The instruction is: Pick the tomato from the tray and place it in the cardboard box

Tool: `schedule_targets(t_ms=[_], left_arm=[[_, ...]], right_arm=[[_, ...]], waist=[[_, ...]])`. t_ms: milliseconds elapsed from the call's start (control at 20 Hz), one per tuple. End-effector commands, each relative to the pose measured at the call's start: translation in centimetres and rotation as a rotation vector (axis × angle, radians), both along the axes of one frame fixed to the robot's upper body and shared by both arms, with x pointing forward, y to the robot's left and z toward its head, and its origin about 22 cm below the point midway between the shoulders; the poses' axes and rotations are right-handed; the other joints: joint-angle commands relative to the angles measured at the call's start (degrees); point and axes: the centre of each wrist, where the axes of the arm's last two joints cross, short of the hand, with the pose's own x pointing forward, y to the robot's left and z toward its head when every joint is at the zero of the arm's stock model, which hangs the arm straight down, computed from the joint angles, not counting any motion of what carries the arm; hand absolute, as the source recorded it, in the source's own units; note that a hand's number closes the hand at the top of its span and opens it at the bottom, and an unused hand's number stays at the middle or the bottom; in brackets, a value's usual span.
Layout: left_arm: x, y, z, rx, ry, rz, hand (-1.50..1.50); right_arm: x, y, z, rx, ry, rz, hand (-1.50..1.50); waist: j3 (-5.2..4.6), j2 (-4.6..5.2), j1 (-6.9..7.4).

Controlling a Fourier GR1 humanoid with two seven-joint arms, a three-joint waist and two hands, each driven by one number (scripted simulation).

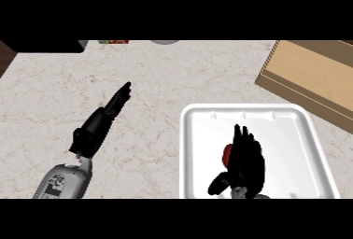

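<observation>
While the right hand point(248, 161) hangs open over the tomato point(226, 157) in the white tray point(303, 140), grabbing looks like the step now. Next it must close, lift, and go to the cardboard box point(310, 74). The left hand point(103, 122) is held open above the tabletop point(172, 74).

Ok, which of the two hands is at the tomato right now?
The right hand, over the white tray, with the red tomato showing beside it. The left hand is stretched out over the counter, apart from the tray.
</observation>
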Motion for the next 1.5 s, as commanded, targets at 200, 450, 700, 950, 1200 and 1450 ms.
schedule_targets(t_ms=[200,450,700,950,1200,1450], left_arm=[[0.2,0.1,0.5,0.000,0.007,0.002,0.00],[0.3,-0.1,0.6,0.015,0.003,0.006,0.00],[-0.3,0.1,-0.5,0.001,-0.005,-0.005,0.00],[-0.2,-0.7,-0.1,0.003,0.005,-0.004,0.00],[0.4,0.1,1.1,-0.004,0.002,-0.001,0.00],[0.3,1.0,0.0,0.014,0.016,0.003,0.00]], right_arm=[[-0.8,0.5,-2.8,-0.046,0.083,-0.008,1.50],[-0.8,-0.7,-2.7,-0.108,0.008,0.014,1.50],[7.5,-11.2,3.3,-0.097,-0.062,0.148,1.50],[10.9,-15.7,4.1,-0.199,-0.158,0.172,1.50],[10.8,-15.2,5.7,-0.318,-0.292,0.151,1.50],[8.8,-12.4,11.6,-0.286,-0.407,0.180,1.50]], waist=[[0.28,0.40,0.05],[0.28,0.40,-0.11],[0.31,0.73,0.63],[0.31,0.61,0.74],[0.28,0.39,0.12],[0.24,0.19,-0.47]])
